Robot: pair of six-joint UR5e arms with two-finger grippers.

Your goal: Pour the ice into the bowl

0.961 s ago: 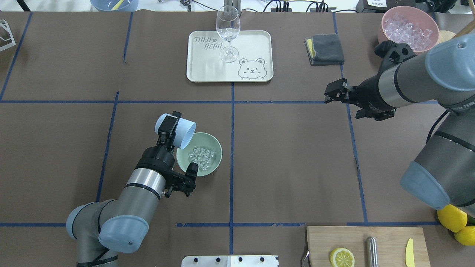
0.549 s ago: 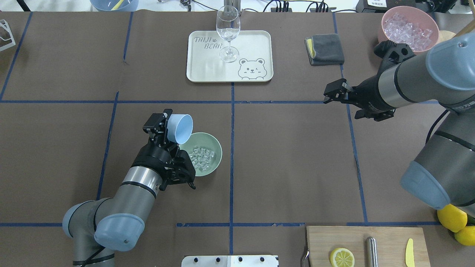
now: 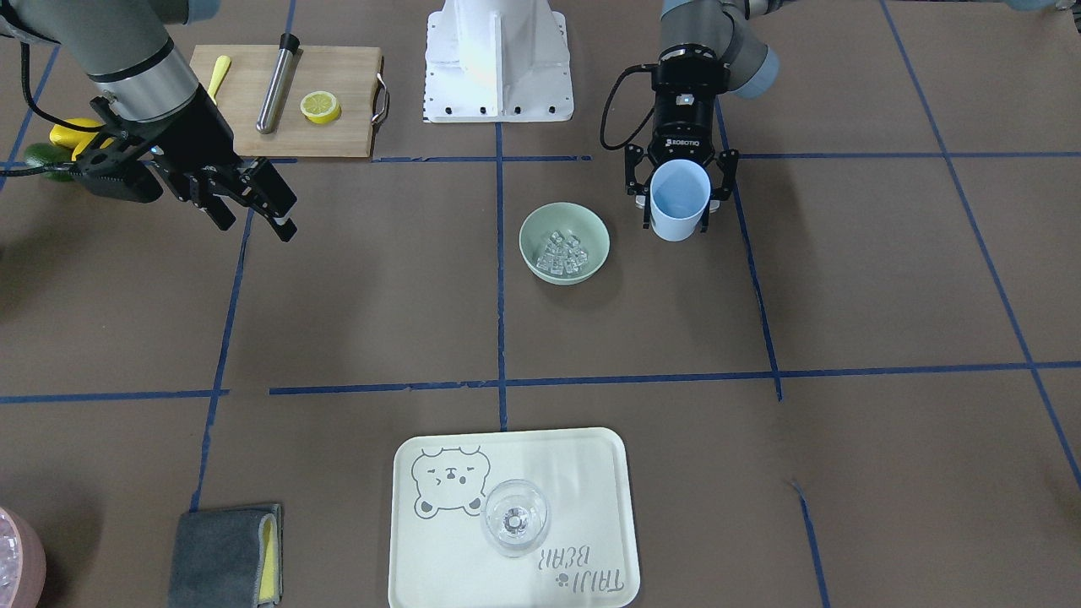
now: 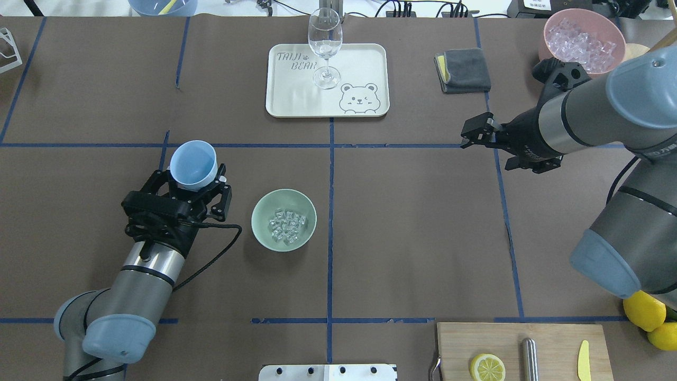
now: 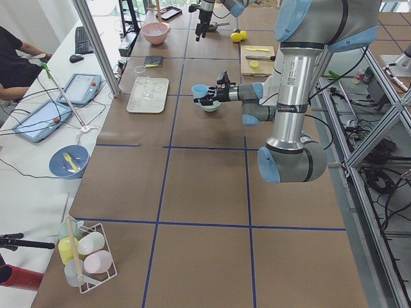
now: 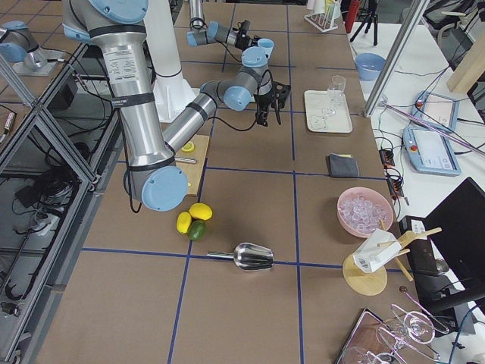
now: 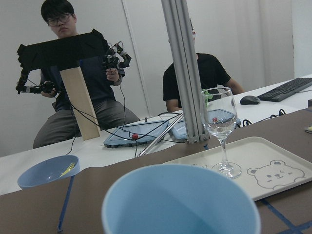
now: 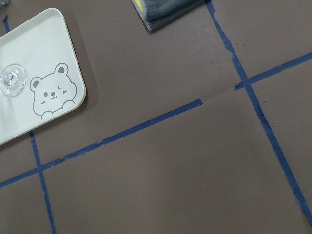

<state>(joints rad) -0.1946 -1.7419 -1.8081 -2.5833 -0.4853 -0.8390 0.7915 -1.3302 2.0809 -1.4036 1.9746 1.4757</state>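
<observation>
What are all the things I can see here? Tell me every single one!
bowl: one, mint green, near the middle
ice: small heap, clear, inside the bowl
cup: one, light blue, held in the left gripper
tray: one, cream with a bear, far side
wine glass: one, clear, on the tray
cloth: one, grey and yellow, right of the tray
tub: one, pink, holds more clear cubes, far right corner
cutting board: one, wooden, near side
lemon slice: one, yellow, on the board
metal rod: one, silver, on the board
knife: one, yellow, on the board
lemons: two, yellow, beside the board
left gripper: black, shut on the cup, beside the bowl
right gripper: black, open, empty, right side
</observation>
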